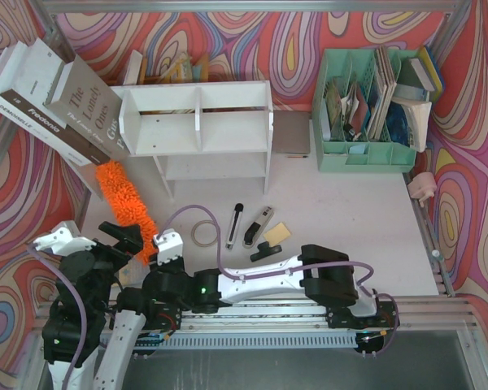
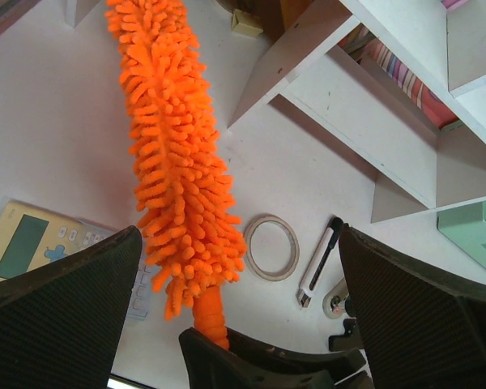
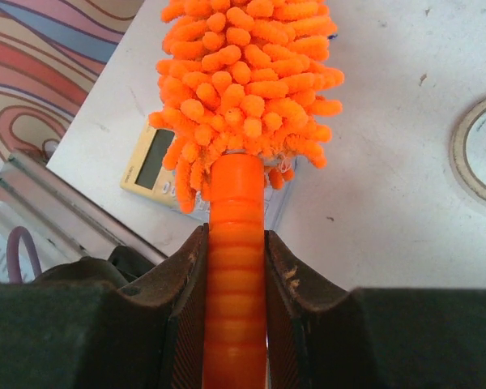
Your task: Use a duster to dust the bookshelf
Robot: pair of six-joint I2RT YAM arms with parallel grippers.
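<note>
The orange fluffy duster (image 1: 125,197) is held slanted above the table in front of the white bookshelf (image 1: 198,130), its tip near the shelf's left leg. My right gripper (image 3: 236,243) is shut on the duster's ribbed orange handle (image 3: 236,284); in the top view this gripper (image 1: 156,253) sits at the duster's near end. My left gripper (image 2: 239,239) stands wide open just behind that end, one finger (image 2: 73,300) on each side of the shaggy head (image 2: 178,162) without touching it. The shelf's lower tier (image 2: 364,113) shows in the left wrist view.
Large books (image 1: 61,106) lean against the shelf's left side. A mint-green organizer (image 1: 366,114) stands at the back right. A tape ring (image 1: 202,234), a utility knife (image 1: 234,226), a yellow pad (image 1: 276,232) and a calculator (image 2: 24,243) lie near the duster.
</note>
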